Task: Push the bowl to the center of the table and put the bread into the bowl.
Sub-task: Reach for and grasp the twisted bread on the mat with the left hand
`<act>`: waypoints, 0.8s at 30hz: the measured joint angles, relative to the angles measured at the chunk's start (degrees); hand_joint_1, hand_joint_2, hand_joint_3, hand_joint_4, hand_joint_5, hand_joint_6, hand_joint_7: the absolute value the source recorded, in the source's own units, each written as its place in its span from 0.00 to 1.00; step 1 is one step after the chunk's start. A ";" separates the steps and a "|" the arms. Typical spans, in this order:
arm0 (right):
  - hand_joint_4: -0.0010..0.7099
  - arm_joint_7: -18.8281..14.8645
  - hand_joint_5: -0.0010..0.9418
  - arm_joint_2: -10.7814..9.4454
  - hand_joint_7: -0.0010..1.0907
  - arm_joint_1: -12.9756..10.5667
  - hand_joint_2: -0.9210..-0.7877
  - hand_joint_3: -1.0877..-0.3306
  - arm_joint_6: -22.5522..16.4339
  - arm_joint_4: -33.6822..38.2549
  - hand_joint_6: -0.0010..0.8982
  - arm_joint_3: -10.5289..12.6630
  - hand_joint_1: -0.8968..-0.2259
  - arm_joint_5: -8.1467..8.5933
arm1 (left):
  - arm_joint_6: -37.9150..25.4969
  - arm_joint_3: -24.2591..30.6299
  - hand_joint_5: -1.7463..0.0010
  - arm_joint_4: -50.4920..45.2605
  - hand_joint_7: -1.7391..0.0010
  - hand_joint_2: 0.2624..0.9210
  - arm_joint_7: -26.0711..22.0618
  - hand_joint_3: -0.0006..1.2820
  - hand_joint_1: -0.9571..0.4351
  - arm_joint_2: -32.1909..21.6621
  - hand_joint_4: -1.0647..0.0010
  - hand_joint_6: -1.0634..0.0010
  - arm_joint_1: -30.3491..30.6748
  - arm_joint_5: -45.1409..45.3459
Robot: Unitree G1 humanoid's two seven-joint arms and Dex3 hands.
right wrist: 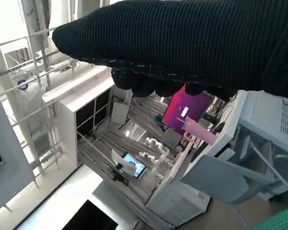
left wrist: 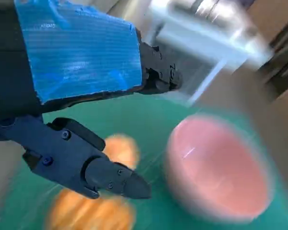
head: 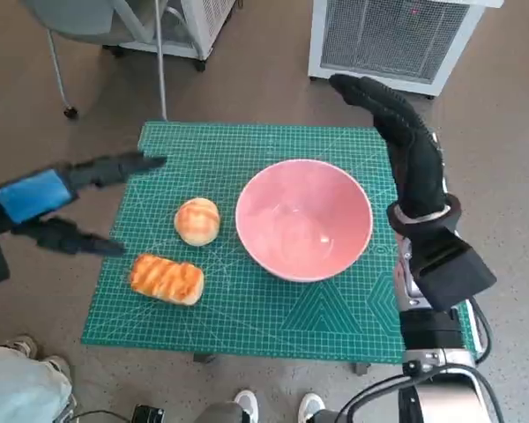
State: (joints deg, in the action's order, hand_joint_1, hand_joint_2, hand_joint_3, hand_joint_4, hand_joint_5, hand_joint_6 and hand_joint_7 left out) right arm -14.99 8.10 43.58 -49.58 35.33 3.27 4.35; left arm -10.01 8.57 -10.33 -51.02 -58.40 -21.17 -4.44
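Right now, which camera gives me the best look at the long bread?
The head view: the long bread lies whole and sharp on the green mat, left of the pink bowl. The left wrist view shows it blurred behind the left hand's fingers. The right wrist view misses it.

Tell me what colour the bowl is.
Pink, inside and out; the bowl shows best in the head view.

Blue tape is covering the back of the black left hand (head: pixel 44 204), screws showing on its fingers (left wrist: pixel 105 175). A black knitted glove is covering the right hand (head: pixel 406 141); black cables are trailing below its forearm (head: pixel 436 352).
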 measured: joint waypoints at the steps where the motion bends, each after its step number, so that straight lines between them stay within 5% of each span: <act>1: 0.41 0.00 0.01 -0.07 0.53 0.00 0.00 0.33 0.03 0.00 0.10 0.00 0.17 0.01 | -1.37 -0.29 1.00 -1.31 1.00 0.71 -0.68 0.00 0.57 -0.93 0.96 0.79 0.42 0.23; 24: 0.41 -0.09 0.01 -0.61 0.54 0.00 0.00 0.33 -0.13 0.14 0.09 0.21 0.18 0.71 | -2.64 -9.67 0.99 -5.25 1.00 0.72 -1.30 0.01 0.44 -1.00 0.90 0.80 6.24 8.98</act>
State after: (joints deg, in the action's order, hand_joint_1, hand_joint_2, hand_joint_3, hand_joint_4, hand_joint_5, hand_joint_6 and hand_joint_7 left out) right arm -15.08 7.49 43.58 -49.71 35.47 3.49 5.06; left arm -12.65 -1.10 -15.58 -52.31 -59.40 -14.93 4.55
